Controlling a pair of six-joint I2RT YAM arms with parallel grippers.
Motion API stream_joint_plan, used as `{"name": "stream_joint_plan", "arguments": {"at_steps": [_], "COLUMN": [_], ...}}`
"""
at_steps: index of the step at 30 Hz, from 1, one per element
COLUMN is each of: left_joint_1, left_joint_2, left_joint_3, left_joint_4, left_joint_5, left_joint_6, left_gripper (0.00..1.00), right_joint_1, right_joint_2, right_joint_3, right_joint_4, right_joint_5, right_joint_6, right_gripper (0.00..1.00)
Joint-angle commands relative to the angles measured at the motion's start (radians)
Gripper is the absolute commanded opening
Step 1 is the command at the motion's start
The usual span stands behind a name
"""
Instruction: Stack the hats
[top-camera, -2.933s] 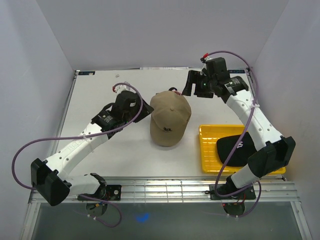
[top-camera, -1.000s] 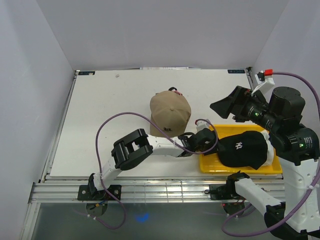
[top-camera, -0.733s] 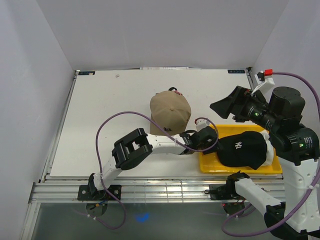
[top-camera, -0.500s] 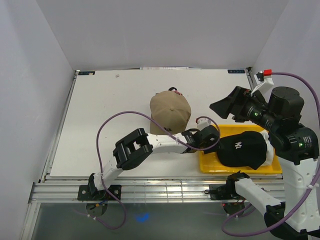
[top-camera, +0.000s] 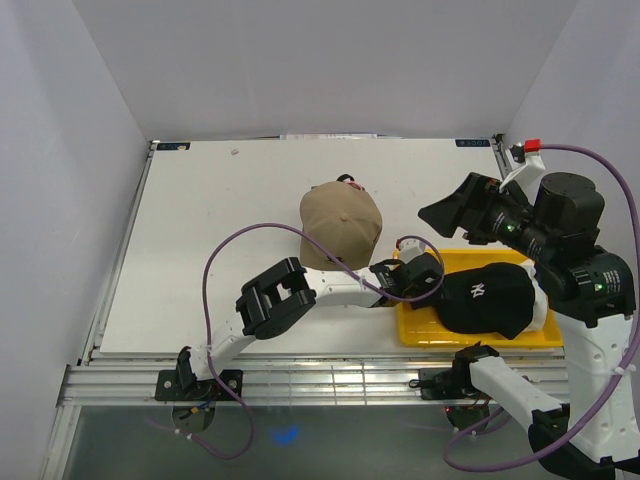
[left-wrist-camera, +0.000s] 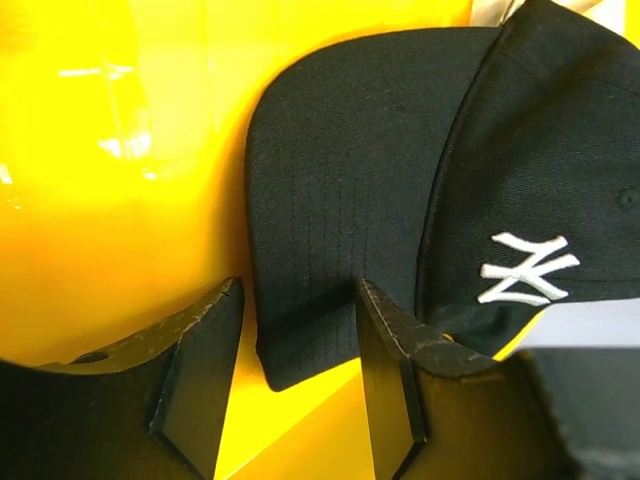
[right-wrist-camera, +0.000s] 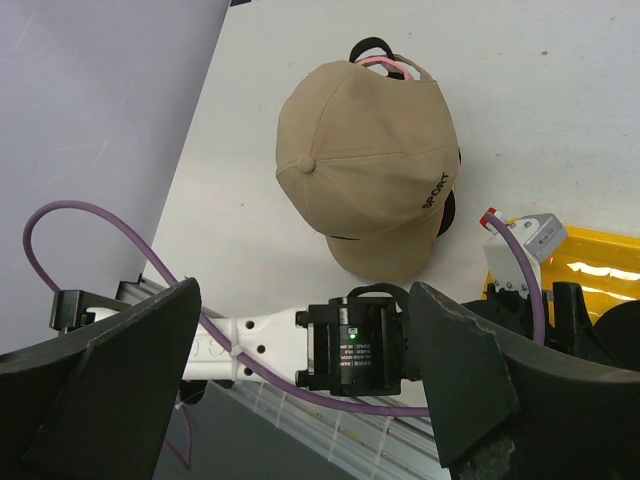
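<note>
The left tool (left-wrist-camera: 300, 300) stood part open astride the brim edge of the black cap (left-wrist-camera: 350, 170), which lay in the yellow tray (top-camera: 415, 327) at the counter's (top-camera: 200, 230) near right corner, while the tan cap (top-camera: 340, 225) sat mid-counter and the right tool (right-wrist-camera: 302, 290) hung wide open and empty above.

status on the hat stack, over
Left gripper fingers open at the black cap's brim in the yellow tray. Right gripper open, raised. Tan cap on table over a pink cap; black not stacked yet. Nothing in the way.
</note>
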Motion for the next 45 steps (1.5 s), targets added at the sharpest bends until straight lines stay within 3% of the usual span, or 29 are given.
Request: {"name": "stream_joint_plan", "arguments": {"at_steps": [1,14,21,24,34,45], "left_joint_1": [-0.004,-0.004,-0.001,-0.001,0.000,0.023], "left_joint_2": [-0.006,-0.043,-0.067,-0.078,-0.196,-0.314], "left_joint_3": [-0.005,-0.108,-0.125,-0.117,-0.191,-0.338], "left_joint_4": [0.034,0.244,0.267,0.276,0.378,0.594], "left_joint_5": [0.014,0.055,0.054,0.061,0.080,0.109], "left_joint_6": [0.005,-0.013,-0.004,0.011,0.042,0.028], "left_gripper": [0.58,0.43,0.17,0.00,0.00,0.00], "right_joint_1": [-0.005,-0.005,-0.005,-0.005,-0.005,-0.003], "right_joint_2": [-0.015,-0.018,-0.018,-0.015,0.000,0.023], "right_joint_3": [-0.010,-0.018,-0.010,-0.003,0.025,0.083], "right_joint_4": [0.027,0.029,0.027,0.020,0.017,-0.019], "right_joint_5": [-0.008,-0.005,-0.005,0.003,0.004,0.035], "right_joint_6": [-0.016,-0.022,-0.019,-0.022,-0.011,-0.024], "right_gripper": [0.89,0.89,0.89,0.89,0.89,0.89]}}
